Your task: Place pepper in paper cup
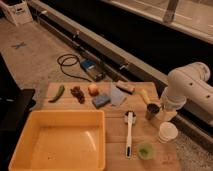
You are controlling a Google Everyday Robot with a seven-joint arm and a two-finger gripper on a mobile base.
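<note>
One tool (161, 110), at the end of the white arm (186, 90), well above the right edge of the counter (115, 135) as the view shows it. State: cannot tell whether it is open, closed or gripping anything. No green shows at it.

Items just beside the tool:
- metal cup (152, 111), dark, upright, on the tool's view-left side.
- yellow object (144, 95), just behind the metal cup; kind not discernible.

Items near:
- paper cup (167, 132), white, upright, toward the counter's front from the tool; contents not discernible.
- green dish (146, 150), small, round, front-left of the paper cup.
- white brush (129, 132), lying lengthwise, front to back, between the cups and the tray.

Items mid-counter, back row, right to left:
- brown block (125, 87).
- grey cloth (118, 95).
- blue sponge (101, 100).
- orange cube (93, 88).
- dark clump (77, 93).

Items farthest:
- pepper (56, 93), green, lying flat at the back left corner of the counter, well apart from the tool, with the whole back row between. Long axis oblique, from lower left to upper right in the view.
- yellow tray (57, 140), filling the front left.

Assessment: the pepper is not yet taken up. The sole arm would need to reach across the counter's width, meet the pepper crosswise to its long axis, then carry it back to the paper cup.
</note>
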